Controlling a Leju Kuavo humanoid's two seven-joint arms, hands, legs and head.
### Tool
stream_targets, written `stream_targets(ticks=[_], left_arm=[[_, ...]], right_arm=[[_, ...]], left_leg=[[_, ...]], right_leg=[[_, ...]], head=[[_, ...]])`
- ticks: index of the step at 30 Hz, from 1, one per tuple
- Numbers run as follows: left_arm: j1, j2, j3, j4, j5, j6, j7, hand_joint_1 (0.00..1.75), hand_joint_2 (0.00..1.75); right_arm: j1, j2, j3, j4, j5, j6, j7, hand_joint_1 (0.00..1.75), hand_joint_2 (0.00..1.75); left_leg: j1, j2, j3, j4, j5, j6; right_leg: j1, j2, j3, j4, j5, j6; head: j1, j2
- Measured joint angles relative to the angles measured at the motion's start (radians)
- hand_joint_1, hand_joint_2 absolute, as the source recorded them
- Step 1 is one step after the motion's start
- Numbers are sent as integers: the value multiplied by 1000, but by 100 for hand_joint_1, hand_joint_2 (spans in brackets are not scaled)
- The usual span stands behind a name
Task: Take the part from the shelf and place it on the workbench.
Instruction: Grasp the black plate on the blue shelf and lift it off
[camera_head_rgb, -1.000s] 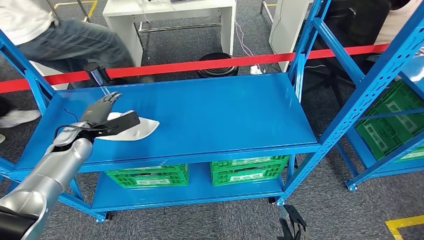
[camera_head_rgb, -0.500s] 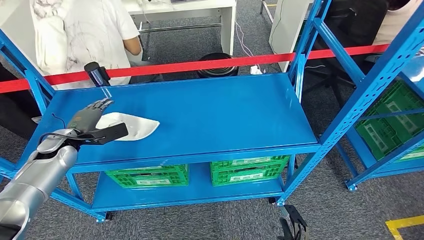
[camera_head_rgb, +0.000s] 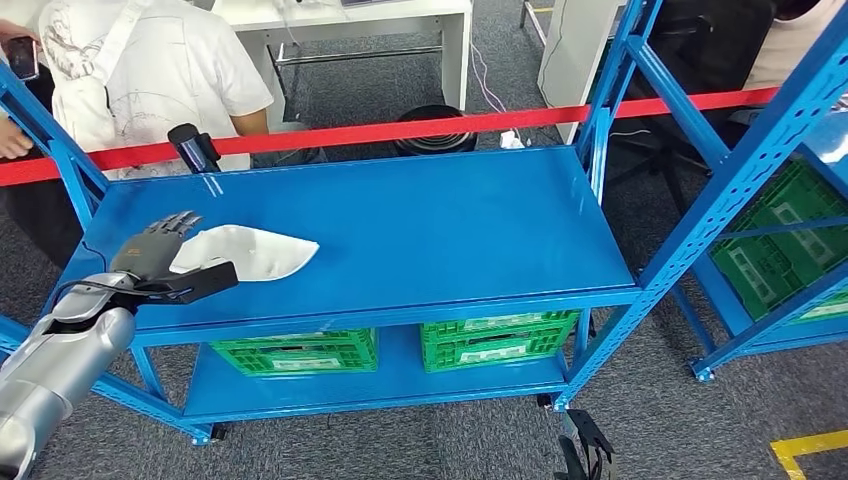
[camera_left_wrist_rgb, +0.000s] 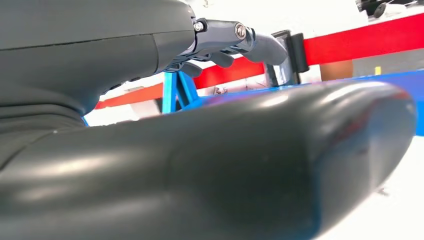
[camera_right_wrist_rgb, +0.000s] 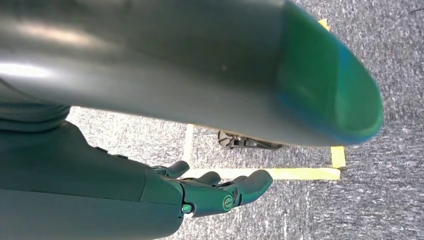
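Robot's left hand (camera_head_rgb: 160, 255) beside a white part (camera_head_rgb: 250, 252) on a blue shelf (camera_head_rgb: 420, 230).

The part's left end is hidden behind the hand's thumb, so contact there cannot be judged. The part is a flat, pale white piece tapering to a point on the right, lying on the shelf's top level near its left end. The left hand holds nothing, fingers spread. The right hand (camera_right_wrist_rgb: 200, 192) hangs over grey floor, fingers loosely curled and empty. A person (camera_head_rgb: 140, 70) stands beyond red tape (camera_head_rgb: 450, 125), partly cut off.
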Motion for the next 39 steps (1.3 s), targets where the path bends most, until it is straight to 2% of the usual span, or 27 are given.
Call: stream_targets(ticks=[21,33,37,39], left_arm=[[44,63,-37,28,-14,4,28,0,0],[55,77,-41,27,-5,21,28,0,0],[54,77,-41,26,0,17,42,0,175],[54,75,-41,25,2,15,49,0,175]], right_arm=[[0,0,0,0,11,-4,-2,0,0],[0,0,0,0,12,-4,-4,0,0],[0,0,0,0,12,-8,-4,0,0],[0,0,0,0,12,-8,-5,0,0]], left_leg=[[0,0,0,0,0,0],[0,0,0,0,0,0],[0,0,0,0,0,0],[0,0,0,0,0,0]], right_leg=[[0,0,0,-1,0,0],[0,0,0,-1,0,0],[0,0,0,-1,0,0],[0,0,0,-1,0,0]], head=[[0,0],[0,0],[0,0],[0,0]])
